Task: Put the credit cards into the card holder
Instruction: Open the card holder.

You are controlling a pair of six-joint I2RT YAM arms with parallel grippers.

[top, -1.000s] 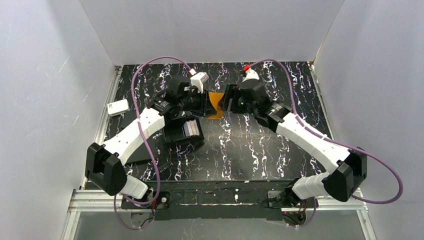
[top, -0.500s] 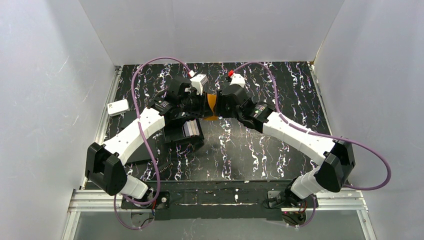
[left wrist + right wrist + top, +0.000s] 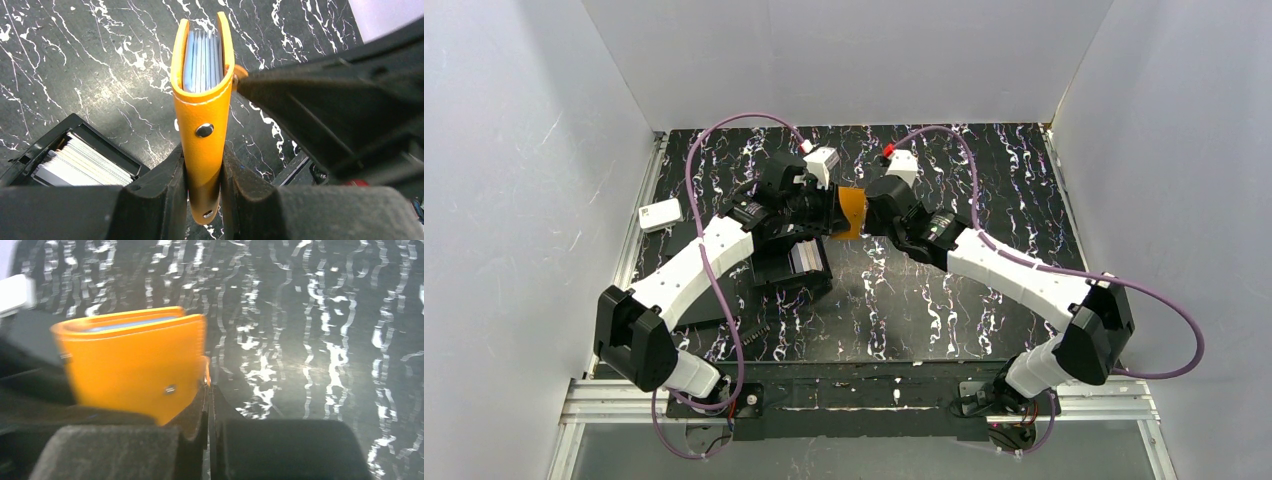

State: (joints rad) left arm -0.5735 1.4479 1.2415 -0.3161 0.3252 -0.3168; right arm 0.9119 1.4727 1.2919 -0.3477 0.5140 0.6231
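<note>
Two grippers are holding my orange leather-like card holder point(image 3: 202, 107) aloft, left gripper point(image 3: 202, 165) clamping its folded end, right gripper point(image 3: 208, 395) nipping its tab point(image 3: 239, 74), while pale plastic credit cards point(image 3: 82, 165) are sitting in the black open tray point(image 3: 115, 150).

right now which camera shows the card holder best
Left wrist: the card holder sits sharp and central, nearly folded shut, pale pockets showing inside, clamped in the left claw. Right wrist shows its blurred outer face; the top view only a small orange patch.

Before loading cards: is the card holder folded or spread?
Folded: card holder covers nearly parallel, pale pockets squeezed between, left tool clamping it.
</note>
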